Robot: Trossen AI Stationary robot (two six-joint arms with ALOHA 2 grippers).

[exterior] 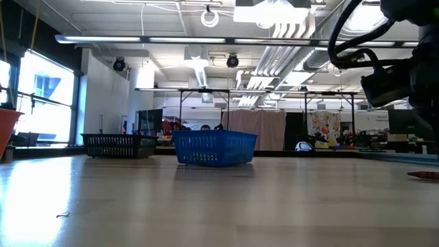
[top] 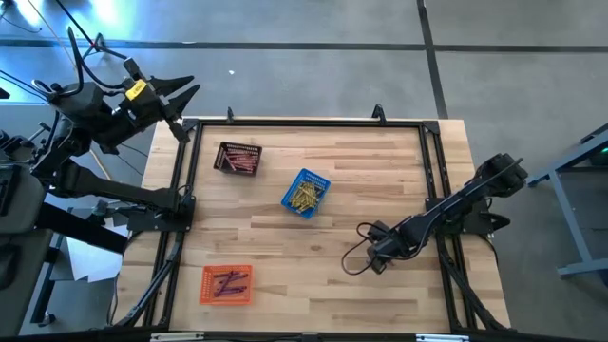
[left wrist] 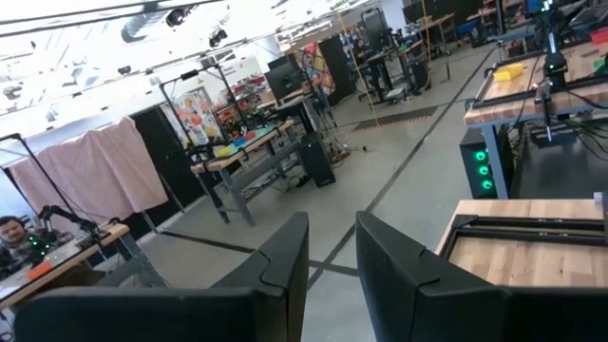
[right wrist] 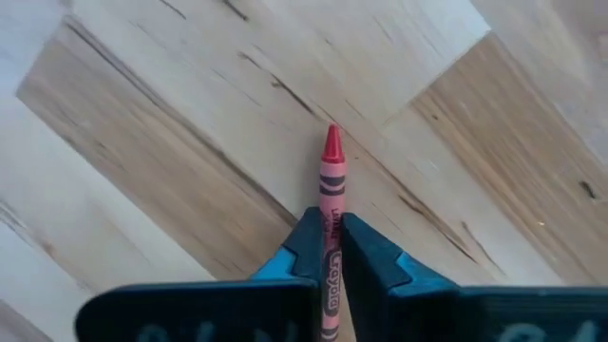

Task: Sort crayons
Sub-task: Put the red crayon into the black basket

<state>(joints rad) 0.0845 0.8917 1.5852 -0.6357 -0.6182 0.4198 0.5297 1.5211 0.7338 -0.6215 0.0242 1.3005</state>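
From above, my right gripper [top: 372,249] sits low over the table [top: 361,171], right of the blue basket [top: 305,192] and nearer the front edge. The black basket [top: 238,159], where the red crayons lie, is past the blue one. My left gripper [top: 180,104] waits off the table's far-left corner, fingers a little apart, holding nothing.

Low view: the blue basket stands mid-table.

Right wrist view: I'm clamped on a red crayon [right wrist: 331,190], tip poking out past my fingers. I'd lift straight up so it doesn't twist, clear the blue basket's rim, then let go inside the black one.
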